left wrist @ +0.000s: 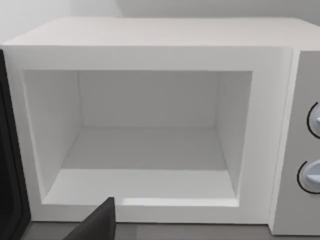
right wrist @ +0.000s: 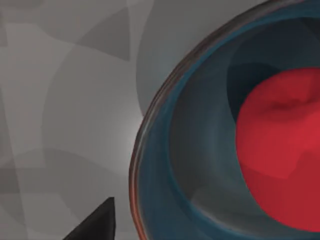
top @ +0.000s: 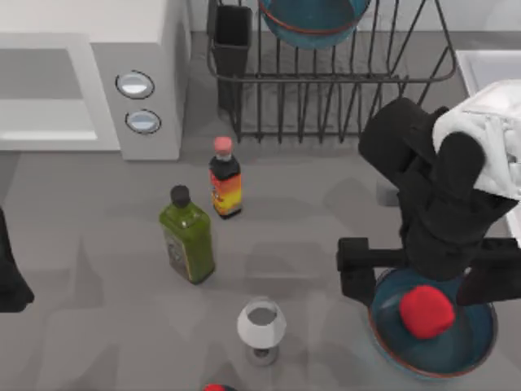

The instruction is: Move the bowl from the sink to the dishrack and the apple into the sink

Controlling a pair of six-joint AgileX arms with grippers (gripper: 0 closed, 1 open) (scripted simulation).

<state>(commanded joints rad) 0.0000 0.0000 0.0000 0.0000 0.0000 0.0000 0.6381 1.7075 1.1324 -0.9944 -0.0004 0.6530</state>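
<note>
The apple (top: 426,312) lies inside a blue bowl (top: 476,342) that stands on the table at the near right, not in the sink (top: 488,67), whose pale rim shows at the far right edge. A second blue bowl (top: 313,20) already sits in the dishrack (top: 342,98) at the back. The right gripper (top: 427,281) hangs right over the apple, its fingers spread wide to either side of the bowl, holding nothing. The apple sits just below and between them, so a straight drop should bring the fingers around it; being round, it offers no long axis to line up with. The sink then lies away toward the back right. The left gripper (top: 10,277) is parked at the table's left edge, facing the open microwave (left wrist: 150,125); I cannot tell how its fingers stand.
</note>
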